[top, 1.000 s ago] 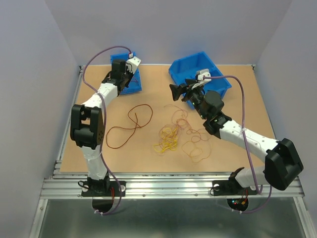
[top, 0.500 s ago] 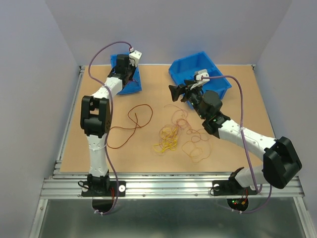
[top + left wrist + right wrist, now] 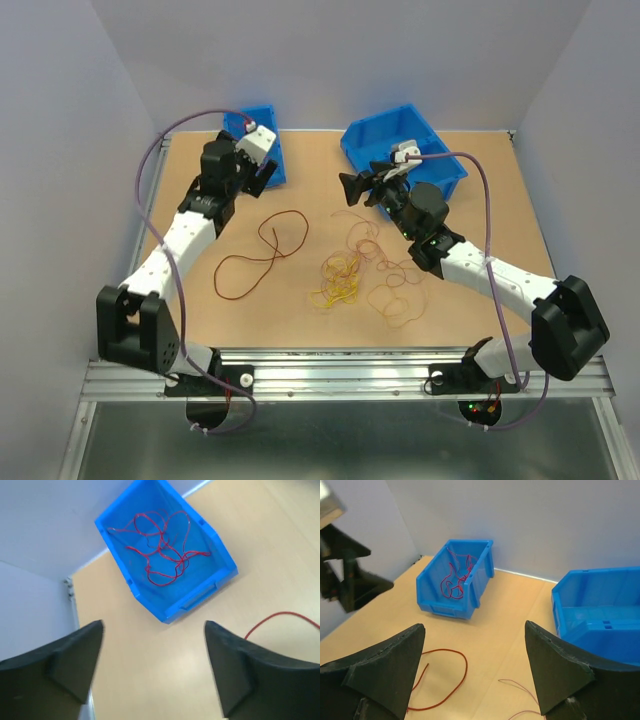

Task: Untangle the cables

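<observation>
A dark red cable (image 3: 262, 256) lies loose in curls on the table, left of centre; part of it shows in the left wrist view (image 3: 280, 617) and the right wrist view (image 3: 461, 676). A yellow tangle (image 3: 338, 280) and thin orange strands (image 3: 396, 296) lie mid-table. More red cables (image 3: 161, 554) rest inside the left blue bin (image 3: 196, 599). My left gripper (image 3: 154, 627) hangs open and empty above bare table just in front of that bin. My right gripper (image 3: 474, 630) is open and empty too, held above the table near the right bin, pointing left.
The left blue bin (image 3: 268, 158) stands at the back left and a larger blue bin (image 3: 436, 158) at the back right. Purple arm cables loop above both arms. Grey walls close in the table on three sides.
My left gripper went from shut to wide open and rose, staying near the left bin. Its elbow swung down and left. The right arm stayed put.
</observation>
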Tool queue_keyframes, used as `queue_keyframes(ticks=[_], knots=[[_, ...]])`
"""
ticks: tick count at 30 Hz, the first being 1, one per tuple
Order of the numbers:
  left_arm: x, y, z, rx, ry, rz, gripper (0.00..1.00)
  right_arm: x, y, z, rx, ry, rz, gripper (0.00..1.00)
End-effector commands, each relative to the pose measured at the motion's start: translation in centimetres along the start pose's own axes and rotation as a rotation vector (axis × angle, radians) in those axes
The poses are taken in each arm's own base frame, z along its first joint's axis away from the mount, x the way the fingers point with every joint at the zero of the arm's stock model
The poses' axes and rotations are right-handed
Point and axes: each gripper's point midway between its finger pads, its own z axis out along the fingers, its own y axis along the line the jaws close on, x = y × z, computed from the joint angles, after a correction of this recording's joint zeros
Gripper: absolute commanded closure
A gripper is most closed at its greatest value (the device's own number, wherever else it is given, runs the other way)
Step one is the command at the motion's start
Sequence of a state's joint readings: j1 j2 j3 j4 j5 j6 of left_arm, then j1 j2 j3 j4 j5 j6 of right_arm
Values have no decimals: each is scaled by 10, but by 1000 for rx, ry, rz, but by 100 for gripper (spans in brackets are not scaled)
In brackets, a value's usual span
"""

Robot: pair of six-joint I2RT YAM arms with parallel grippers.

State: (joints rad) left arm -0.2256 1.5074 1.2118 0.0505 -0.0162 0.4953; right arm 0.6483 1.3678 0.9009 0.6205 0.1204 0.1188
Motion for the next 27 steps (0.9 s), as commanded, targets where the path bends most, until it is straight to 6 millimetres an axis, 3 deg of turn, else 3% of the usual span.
queue_keyframes(ticks=[1,6,12,19,22,27], knots=[[53,-48,-40,112,106,180,1,-19,6,2,-38,-53,-10,15],[88,-93,-68,259,140,222,1,-18,10,6,-52,-48,-4,15],[108,-127,-88,344,158,204,1,-16,7,9,-39,-44,-4,15],[137,-157,-83,418,214,243,1,-16,7,7,-40,-42,-7,15],[139,-169,-80,460,209,284,1,-16,7,6,-37,-43,-10,14],[134,-168,-71,447,168,413,1,-16,7,6,-41,-43,-13,14]])
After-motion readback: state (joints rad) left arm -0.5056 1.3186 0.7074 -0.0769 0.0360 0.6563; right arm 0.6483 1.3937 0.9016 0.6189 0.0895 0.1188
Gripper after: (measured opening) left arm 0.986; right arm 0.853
